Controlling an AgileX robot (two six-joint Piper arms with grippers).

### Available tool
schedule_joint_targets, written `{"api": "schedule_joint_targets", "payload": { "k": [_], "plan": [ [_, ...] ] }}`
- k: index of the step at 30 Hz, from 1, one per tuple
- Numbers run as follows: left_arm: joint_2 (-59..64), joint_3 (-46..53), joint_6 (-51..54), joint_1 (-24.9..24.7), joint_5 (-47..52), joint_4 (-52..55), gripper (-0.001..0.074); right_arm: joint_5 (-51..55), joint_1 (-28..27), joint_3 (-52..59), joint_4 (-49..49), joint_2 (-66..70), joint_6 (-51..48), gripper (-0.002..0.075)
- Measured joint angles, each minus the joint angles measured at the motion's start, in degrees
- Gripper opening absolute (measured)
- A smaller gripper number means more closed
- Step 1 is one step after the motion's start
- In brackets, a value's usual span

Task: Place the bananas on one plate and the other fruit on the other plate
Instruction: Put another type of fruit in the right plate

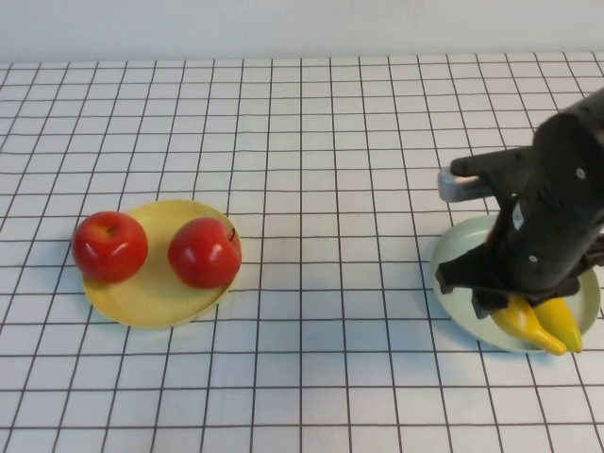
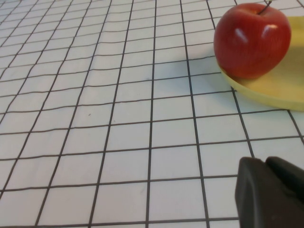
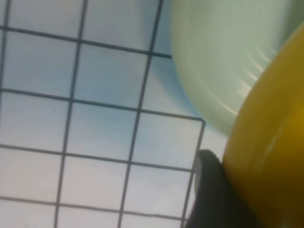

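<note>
Bananas [image 1: 540, 323], two smooth yellow ones, are at the table's right, one on the pale green-blue plate [image 1: 455, 274] and the other over it, mostly hidden under the right arm. The right gripper [image 1: 510, 300] sits low over the plate; in its wrist view one finger [image 3: 211, 194] presses against a banana, though I cannot tell whether the jaws clamp it. Two glossy red apples [image 1: 204, 252] rest on the pale yellow plate [image 1: 151, 297] at the left. The left gripper [image 2: 270, 192], jaws together, hovers near that plate above the gridded tablecloth [image 1: 321, 170].
</note>
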Motion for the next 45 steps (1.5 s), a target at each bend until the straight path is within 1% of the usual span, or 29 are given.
{"api": "schedule_joint_targets", "payload": {
  "k": [3,8,13,22,28,32,41,45],
  "plan": [
    [0.0,0.0,0.0,0.0,0.0,0.0,-0.0001,-3.7,-2.4,3.6,0.2,-0.1,0.2,0.0313],
    [0.0,0.0,0.0,0.0,0.0,0.0,-0.0002,-9.4,-4.4,3.9,1.2,1.0,0.2,0.0313],
    [0.0,0.0,0.0,0.0,0.0,0.0,-0.0001,-10.0,-5.6,3.9,3.5,3.5,-0.2,0.0313],
    [0.0,0.0,0.0,0.0,0.0,0.0,-0.0001,-10.7,-5.6,3.9,4.5,6.4,-0.6,0.0313],
    [0.0,0.0,0.0,0.0,0.0,0.0,-0.0001,-11.8,-5.6,3.9,4.5,6.7,-0.9,0.0357],
    [0.0,0.0,0.0,0.0,0.0,0.0,-0.0002,-12.8,-5.6,3.9,4.5,6.7,-0.9,0.0368],
    [0.0,0.0,0.0,0.0,0.0,0.0,-0.0001,-13.0,-5.6,3.9,4.5,6.7,-1.9,0.0368],
    [0.0,0.0,0.0,0.0,0.0,0.0,-0.0002,-11.4,-5.6,3.8,4.4,4.9,-1.9,0.0335]
  ]
}}
